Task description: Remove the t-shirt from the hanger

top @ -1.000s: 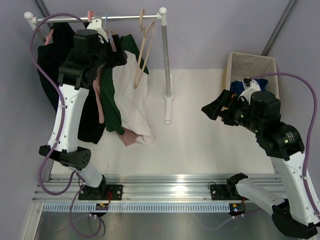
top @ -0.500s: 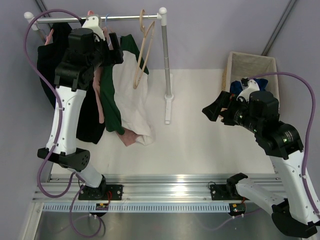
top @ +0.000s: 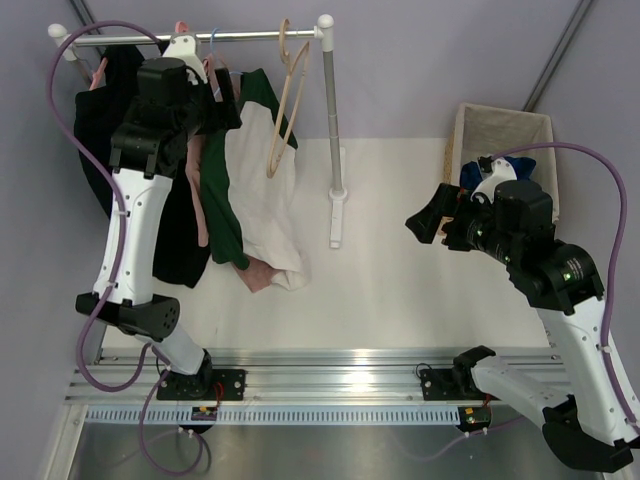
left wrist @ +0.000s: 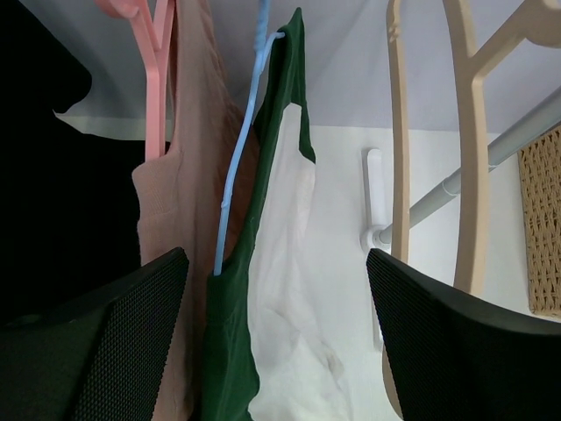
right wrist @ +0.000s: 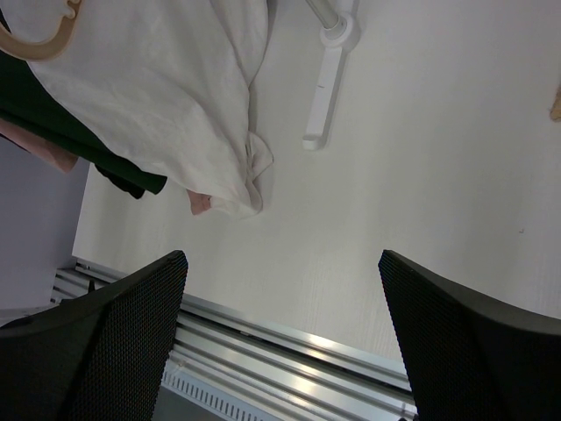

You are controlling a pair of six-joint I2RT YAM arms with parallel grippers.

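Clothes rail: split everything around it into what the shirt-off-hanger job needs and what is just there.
Job: green-sleeved white t-shirt, light-blue wire hanger, left tool.
Just there: pink hanger, dusty-pink t-shirt, black garment, wooden hanger, wicker basket.

A pale lilac fabric wall (top: 420, 60) is closing off the far side and both flanks of the scene. Thin grey poles (top: 555, 50) are slanting across it at the upper corners. A white tabletop (top: 400, 270) is taking soft, even light and showing only faint shadows. A metal clothes rail (top: 250, 36) with white end caps is running along the tabletop's far left edge. Its grey upright post (top: 331, 110) is standing on a long white foot (top: 336, 215) near the middle of the far edge. A woven basket (top: 505, 108) with a light lining is sitting at the far right corner. A ribbed aluminium track (top: 340, 372) is glinting along the near edge, with a dull steel sheet (top: 350, 450) lying in front of it.
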